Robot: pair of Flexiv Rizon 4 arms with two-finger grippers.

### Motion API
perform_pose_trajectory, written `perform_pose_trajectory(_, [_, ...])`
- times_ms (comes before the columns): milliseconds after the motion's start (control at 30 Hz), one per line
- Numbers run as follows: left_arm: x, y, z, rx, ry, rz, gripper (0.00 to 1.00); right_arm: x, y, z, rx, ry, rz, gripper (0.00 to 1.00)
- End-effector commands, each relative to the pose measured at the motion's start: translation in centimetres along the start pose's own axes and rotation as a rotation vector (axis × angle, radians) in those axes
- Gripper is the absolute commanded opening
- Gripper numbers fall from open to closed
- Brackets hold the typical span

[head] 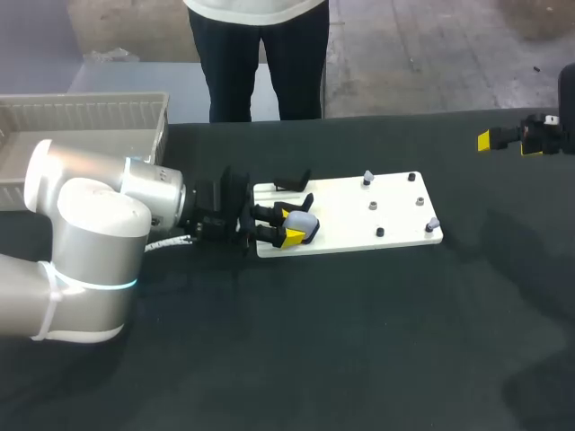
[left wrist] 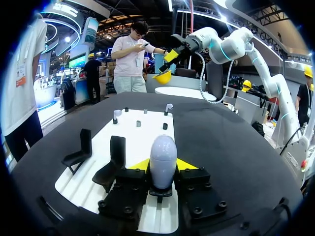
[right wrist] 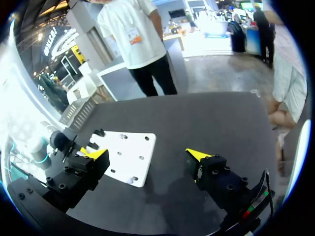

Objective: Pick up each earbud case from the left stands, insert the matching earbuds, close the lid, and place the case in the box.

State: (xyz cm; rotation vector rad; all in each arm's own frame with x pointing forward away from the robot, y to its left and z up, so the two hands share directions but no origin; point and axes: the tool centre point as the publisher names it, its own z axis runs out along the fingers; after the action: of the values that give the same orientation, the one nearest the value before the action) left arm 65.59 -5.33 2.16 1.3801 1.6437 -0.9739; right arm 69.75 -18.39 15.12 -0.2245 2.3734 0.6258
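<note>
A grey, egg-shaped earbud case [head: 304,224] stands upright at the left end of the white plate [head: 359,215]. My left gripper [head: 293,224] lies low over the plate's left edge, its yellow tips pressed against both sides of the case. The left wrist view shows the case [left wrist: 163,160] between my left gripper's [left wrist: 163,166] tips. Two small grey earbuds [head: 367,178] [head: 432,223] sit on pegs at the plate's right end. My right gripper [head: 508,144] hovers open at the far right, holding nothing. In its own view the right gripper [right wrist: 147,160] stands wide above the table.
A grey box [head: 90,117] stands at the back left behind my left arm. An empty black stand [head: 292,180] rises at the plate's back left corner, and two stands [left wrist: 81,150] [left wrist: 113,157] show beside the left gripper. Small black pegs dot the plate.
</note>
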Motion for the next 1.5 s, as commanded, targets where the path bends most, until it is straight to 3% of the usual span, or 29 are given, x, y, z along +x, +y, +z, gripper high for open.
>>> perform_pose_trajectory(33, [0.2, 0.2, 0.0, 0.000, 0.000, 0.007, 0.00, 0.0, -0.1, 0.1, -0.004, 0.001, -0.001, 1.00])
perform_pose_trajectory(533, [-1.2, -0.6, -1.1, 0.007, -0.023, 0.038, 0.00, 0.0, -0.1, 0.1, -0.004, 0.001, -0.001, 1.00])
perform_pose_trajectory(1100, [-6.4, -0.5, -2.9, -0.036, -0.031, 0.053, 0.00, 0.0, -0.1, 0.1, -0.004, 0.001, -0.001, 1.00])
perform_pose_trajectory(1400, [-8.0, -0.4, -1.6, -0.039, -0.048, 0.070, 0.00, 0.0, 0.0, 0.3, 0.006, 0.007, 0.008, 1.00])
perform_pose_trajectory(1500, [-8.5, -0.5, -1.0, -0.040, -0.055, 0.069, 0.00, 0.3, 1.7, 1.1, 0.000, 0.013, -0.024, 1.00])
